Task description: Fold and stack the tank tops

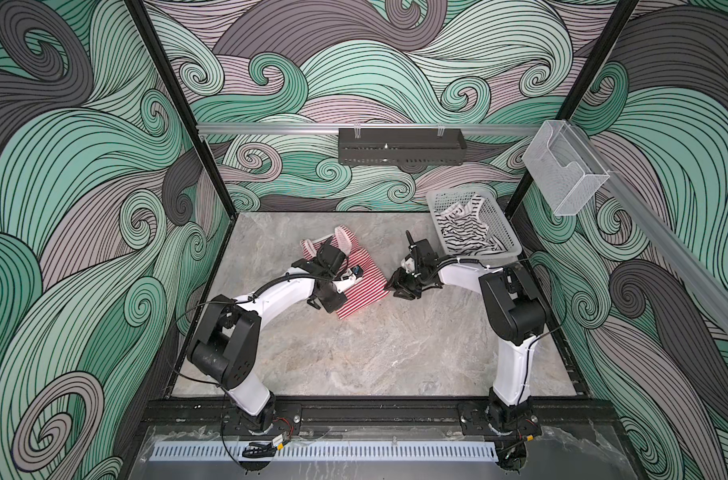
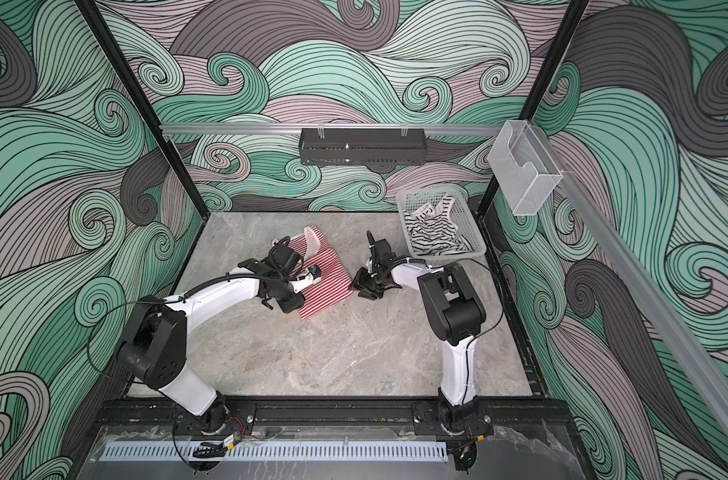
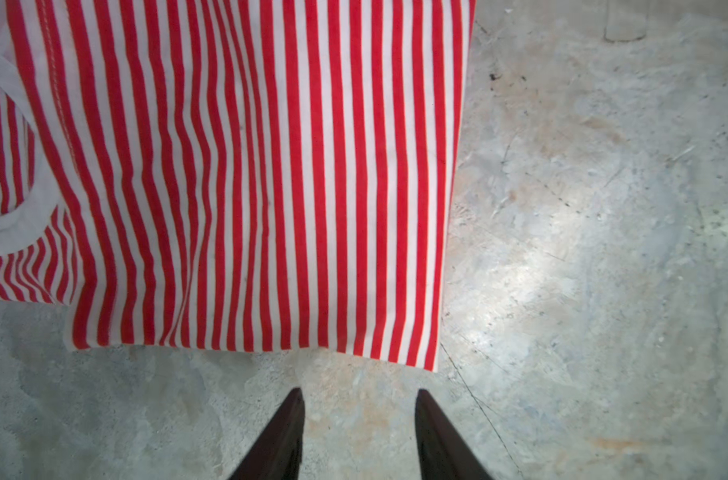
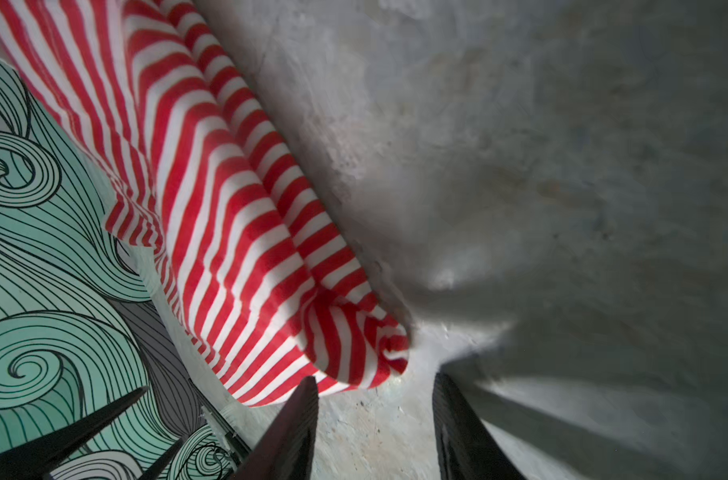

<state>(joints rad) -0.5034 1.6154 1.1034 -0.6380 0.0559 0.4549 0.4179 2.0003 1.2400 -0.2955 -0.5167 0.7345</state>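
The red-and-white striped tank top (image 1: 364, 282) (image 2: 329, 286) lies flat mid-table, its white straps (image 1: 341, 237) toward the back. My left gripper (image 1: 324, 300) (image 3: 359, 392) hovers open over bare table just off the garment's near-left edge (image 3: 250, 187), holding nothing. My right gripper (image 1: 395, 286) (image 4: 375, 376) stands open at the garment's right corner, where the cloth (image 4: 229, 232) bulges in a rolled fold just ahead of the fingertips, apart from them. The black-striped white tank top (image 1: 466, 232) (image 2: 433, 232) lies crumpled in the basket.
The white perforated basket (image 1: 478, 259) (image 2: 449, 254) sits at the table's back right, close behind my right arm. A black tray (image 1: 399, 145) hangs on the back rail and a clear plastic box (image 1: 566, 174) on the right rail. Grey marble tabletop (image 1: 375, 353) spreads in front.
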